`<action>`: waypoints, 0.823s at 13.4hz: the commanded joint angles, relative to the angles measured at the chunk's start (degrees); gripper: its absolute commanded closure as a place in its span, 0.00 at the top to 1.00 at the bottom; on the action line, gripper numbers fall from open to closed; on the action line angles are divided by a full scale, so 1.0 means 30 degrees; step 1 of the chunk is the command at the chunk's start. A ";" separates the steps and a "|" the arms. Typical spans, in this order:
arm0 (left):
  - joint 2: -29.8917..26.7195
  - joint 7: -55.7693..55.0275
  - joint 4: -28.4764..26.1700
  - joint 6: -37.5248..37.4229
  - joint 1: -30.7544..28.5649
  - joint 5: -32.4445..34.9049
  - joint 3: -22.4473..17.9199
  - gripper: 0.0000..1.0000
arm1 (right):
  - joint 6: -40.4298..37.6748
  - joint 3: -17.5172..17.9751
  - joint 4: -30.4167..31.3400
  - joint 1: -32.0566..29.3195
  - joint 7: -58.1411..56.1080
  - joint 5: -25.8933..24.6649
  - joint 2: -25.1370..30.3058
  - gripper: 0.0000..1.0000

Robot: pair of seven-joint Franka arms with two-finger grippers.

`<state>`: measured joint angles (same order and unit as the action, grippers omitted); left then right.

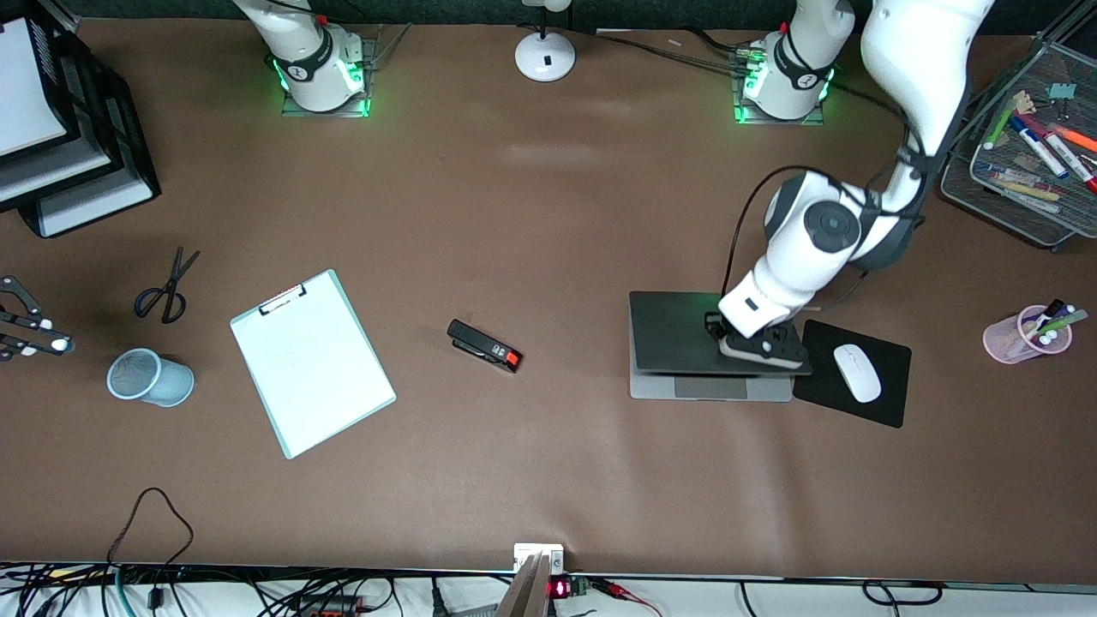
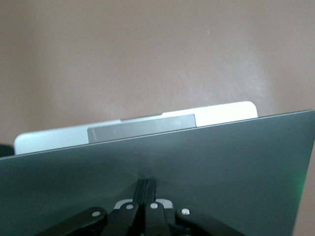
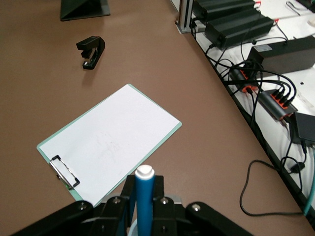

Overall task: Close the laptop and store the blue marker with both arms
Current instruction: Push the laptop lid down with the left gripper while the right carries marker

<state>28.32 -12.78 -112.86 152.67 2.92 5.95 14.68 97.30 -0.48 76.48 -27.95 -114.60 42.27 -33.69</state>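
The left arm's black two-finger gripper (image 1: 761,341), fingers pressed together, rests on the dark lid of the slim silver-grey laptop (image 1: 686,343), which stands nearly closed beside the black mouse pad (image 1: 891,403), while the right gripper (image 3: 145,206) clamps the bright-blue marker (image 3: 145,196) near the empty mesh cup.

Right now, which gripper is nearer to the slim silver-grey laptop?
Left. The left gripper presses on the laptop lid, fingers together. The right gripper, holding the blue marker, is near the empty mesh cup, toward the right arm's end.
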 commanded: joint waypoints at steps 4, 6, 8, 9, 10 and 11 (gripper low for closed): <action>0.3330 0.0189 0.1350 0.3627 0.0140 0.0419 -0.0293 0.00 | -0.1553 0.0363 -0.0181 -0.0528 -0.4392 0.2579 -0.1601 0.00; 0.3421 0.0189 0.1350 0.3807 0.0110 0.0449 -0.0293 0.00 | -0.1525 0.0393 -0.0181 -0.0528 -0.5681 0.2611 -0.1719 0.00; 0.3421 0.0189 0.1321 0.3807 0.0110 0.0449 -0.0293 0.00 | -0.1496 0.0422 -0.0239 -0.0470 -0.6592 0.2639 -0.2040 0.00; 0.3421 0.0189 0.1321 0.3807 0.0081 0.0478 -0.0293 0.00 | -0.1466 0.0422 -0.0268 -0.0440 -0.7002 0.2640 -0.2245 0.00; 0.3421 0.0189 0.1321 0.3778 0.0081 0.0478 -0.0293 0.00 | -0.1408 0.0422 -0.0268 -0.0411 -0.7471 0.2611 -0.2363 0.00; 0.3334 0.0189 0.1292 0.3749 0.0023 0.0478 -0.0293 0.00 | -0.1378 0.0422 -0.0268 -0.0411 -0.7881 0.2610 -0.2509 0.00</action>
<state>38.01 -12.67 -109.97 164.11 2.98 6.01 14.20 93.75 0.08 76.48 -28.50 -135.14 48.69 -39.88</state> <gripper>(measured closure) 0.991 0.824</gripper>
